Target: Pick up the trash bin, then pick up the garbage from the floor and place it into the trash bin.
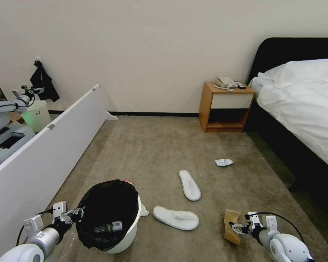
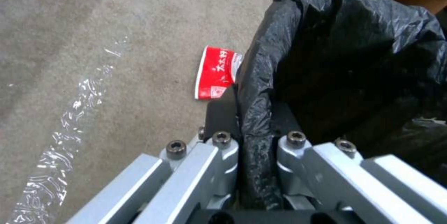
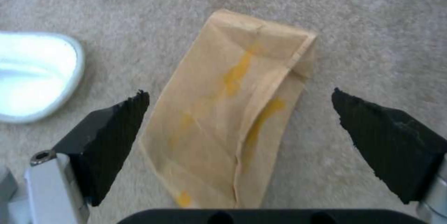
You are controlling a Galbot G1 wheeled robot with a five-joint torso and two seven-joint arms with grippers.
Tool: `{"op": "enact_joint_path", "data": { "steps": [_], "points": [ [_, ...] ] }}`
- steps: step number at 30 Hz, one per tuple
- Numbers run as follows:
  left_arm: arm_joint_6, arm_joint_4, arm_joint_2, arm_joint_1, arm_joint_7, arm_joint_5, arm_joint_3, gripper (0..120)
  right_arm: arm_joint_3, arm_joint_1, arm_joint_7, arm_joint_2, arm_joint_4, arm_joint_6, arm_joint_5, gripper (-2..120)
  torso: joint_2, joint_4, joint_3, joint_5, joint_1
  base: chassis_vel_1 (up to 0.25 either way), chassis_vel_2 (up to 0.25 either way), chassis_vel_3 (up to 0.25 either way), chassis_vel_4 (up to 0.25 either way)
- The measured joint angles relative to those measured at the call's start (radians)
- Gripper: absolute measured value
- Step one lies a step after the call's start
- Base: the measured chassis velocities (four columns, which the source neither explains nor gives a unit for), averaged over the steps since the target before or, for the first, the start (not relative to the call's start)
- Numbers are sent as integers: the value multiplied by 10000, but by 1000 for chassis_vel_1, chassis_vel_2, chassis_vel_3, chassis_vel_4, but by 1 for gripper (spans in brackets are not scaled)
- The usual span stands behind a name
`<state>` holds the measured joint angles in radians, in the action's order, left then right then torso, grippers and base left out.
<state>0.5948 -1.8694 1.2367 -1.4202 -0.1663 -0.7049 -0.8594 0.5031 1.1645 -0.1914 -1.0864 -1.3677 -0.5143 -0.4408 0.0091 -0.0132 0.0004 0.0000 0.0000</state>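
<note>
Head view: 1 trash bin (image 1: 129, 233) stands on the carpet (image 1: 153, 153) at 7 o'clock, a small bottle (image 1: 109, 227) inside it. 2 white slippers (image 1: 175, 217) lie at 6 o'clock, 1 crumpled tissue (image 1: 223, 162) at 4 o'clock, 1 tan folded paper (image 1: 231, 225) at 5 o'clock. A nightstand (image 1: 226, 107) and bed (image 1: 302, 105) stand beyond.

Left wrist view: the left gripper (image 2: 255, 140) is clamped on the bin's black liner (image 2: 344, 63); 1 red-white snack packet (image 2: 215, 72) lies beside the bin.

Right wrist view: the right gripper (image 3: 240, 112) hangs wide open, straddling the paper, holding nothing.
</note>
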Motion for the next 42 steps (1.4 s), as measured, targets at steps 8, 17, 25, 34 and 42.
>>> {"op": "enact_joint_path", "data": {
  "steps": [8, 17, 25, 34, 42],
  "points": [
    [-13, 49, 29, 21, -3, 50, 26, 4, -135, -606, -230, -600, 1153, 549, 312, 100, 1, 0, 0, 2, 0, 0, 0, 0, 0],
    [-17, 90, 24, 35, -3, 63, 27, 4, -211, -943, -302, -1071, 1925, 809, 662, 100, 0, 1, 0, 0, 0, 0, 0, 0, 0],
    [-31, 151, 17, 68, -6, 89, 46, 4, -150, -1155, -294, -1345, 2694, 1136, 1061, 100, 1, 0, 0, -1, 0, 0, 0, 0, 0],
    [-84, 190, 22, 56, -69, 140, 54, 4, 32, -1317, -376, -1443, 3375, 1691, 1710, 80, 1, -1, 0, 0, 0, 0, 0, 0, 0],
    [-120, 206, 57, 50, -100, 196, 67, 4, 52, -1330, -431, -1444, 3428, 1937, 1768, 49, 1, 0, 0, 1, 0, 0, 0, 0, 0]
  ]
}}
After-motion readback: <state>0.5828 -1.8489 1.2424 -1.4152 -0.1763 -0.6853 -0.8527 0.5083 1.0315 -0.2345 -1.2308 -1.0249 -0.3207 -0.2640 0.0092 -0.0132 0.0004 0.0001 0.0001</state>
